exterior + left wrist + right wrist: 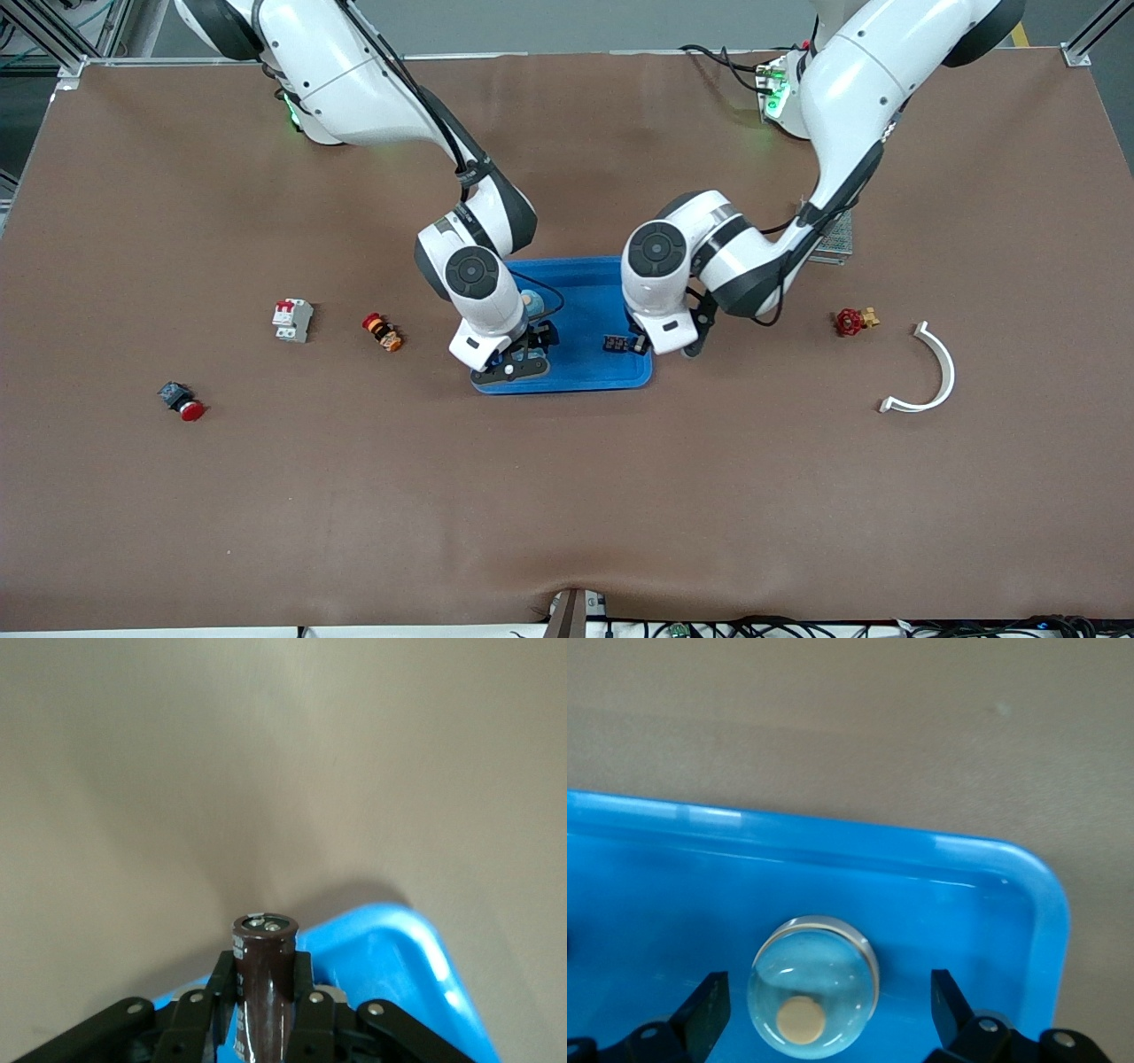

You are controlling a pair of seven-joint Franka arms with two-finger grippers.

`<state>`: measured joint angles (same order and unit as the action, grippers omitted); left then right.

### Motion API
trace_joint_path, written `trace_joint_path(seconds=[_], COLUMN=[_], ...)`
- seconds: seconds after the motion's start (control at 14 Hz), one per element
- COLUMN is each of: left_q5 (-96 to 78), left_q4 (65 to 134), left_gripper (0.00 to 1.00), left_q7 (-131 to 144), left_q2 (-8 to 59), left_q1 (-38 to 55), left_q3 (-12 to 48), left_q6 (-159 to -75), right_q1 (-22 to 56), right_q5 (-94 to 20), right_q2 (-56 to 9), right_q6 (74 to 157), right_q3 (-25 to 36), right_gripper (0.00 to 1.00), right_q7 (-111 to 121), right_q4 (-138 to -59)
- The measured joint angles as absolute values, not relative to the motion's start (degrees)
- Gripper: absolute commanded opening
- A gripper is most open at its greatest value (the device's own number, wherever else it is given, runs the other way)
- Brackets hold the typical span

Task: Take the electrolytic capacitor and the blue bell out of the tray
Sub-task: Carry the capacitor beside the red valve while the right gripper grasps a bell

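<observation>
The big brown table (266, 496) holds a bright blue tray (589, 372) in its middle, and both jobs are only half started. The two white robot arms reach down to the tray. The left pincer (264, 1001) is over the corner of the tray toward the left arm's end of the table, and its fingers are pressed tight on the electrolytic capacitor (263, 983), a brown can that stands upright between them. It looks grabbed and lifted but not yet carried clear, since the tray's corner shows right under it. The right pincer (831, 1010) is spread wide and hangs low over the tray toward the right arm's end, with the blue bell (813, 999) sitting on the tray floor between its fingers, not pinched yet. So neither thing is down on the table so far. What is left, I think, is to carry the capacitor clear, close on the bell, and set both down on the table.
</observation>
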<state>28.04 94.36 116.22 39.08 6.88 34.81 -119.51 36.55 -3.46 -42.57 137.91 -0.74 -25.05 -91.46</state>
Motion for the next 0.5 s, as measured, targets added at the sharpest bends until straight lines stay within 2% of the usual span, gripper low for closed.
trace_joint_path(seconds=[0.5], left_q5=[28.0], left_q4=[95.1], left_gripper=[0.00], left_q7=[97.5], left_q2=[37.7], left_q1=[-2.5], left_q3=[34.6], left_q6=[-114.4], right_q1=[37.3], right_q5=[-3.5], right_q2=[-43.3], right_q6=[138.6], right_q3=[-0.6], right_gripper=[1.00], right_q7=[-25.1], right_q4=[-91.4])
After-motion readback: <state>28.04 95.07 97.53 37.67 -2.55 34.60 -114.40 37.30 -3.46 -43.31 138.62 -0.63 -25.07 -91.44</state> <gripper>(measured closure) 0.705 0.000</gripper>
